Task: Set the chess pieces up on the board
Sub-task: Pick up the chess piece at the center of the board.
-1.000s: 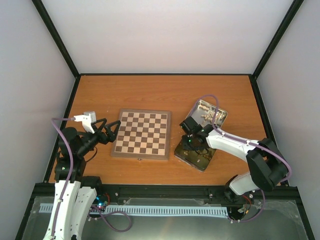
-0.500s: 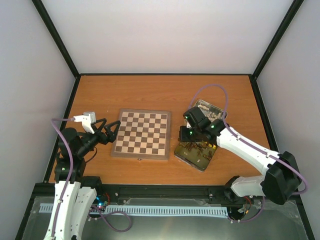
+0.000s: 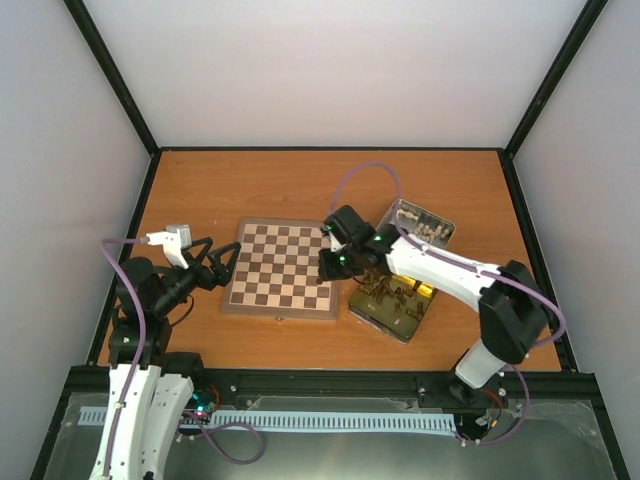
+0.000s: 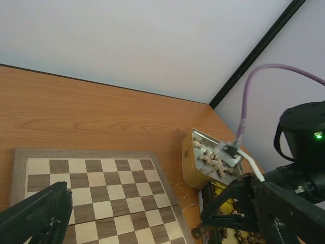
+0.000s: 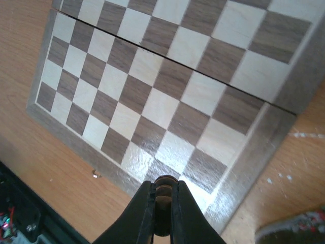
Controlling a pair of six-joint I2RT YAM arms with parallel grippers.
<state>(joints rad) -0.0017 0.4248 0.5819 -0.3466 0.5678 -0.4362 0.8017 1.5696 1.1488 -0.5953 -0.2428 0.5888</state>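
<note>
Right arm (image 3: 440, 268) swings from tin (image 3: 398, 312) to board's (image 3: 285, 262) right edge | right jaws clamped on a dark piece (image 5: 164, 183), just above the edge squares | left jaws gape, idle off the board's left edge | first placement looks next

Board (image 3: 283, 270) left of tin (image 3: 376, 320), right tool (image 5: 163, 195) above board's right edge

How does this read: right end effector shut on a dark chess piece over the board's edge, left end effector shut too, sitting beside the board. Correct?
One thing is wrong: the left end effector is open, its fingers spread wide, as the top external view shows. The rest holds: the right end effector is shut on a dark chess piece over the board's edge, and the left one sits beside the board.
</note>
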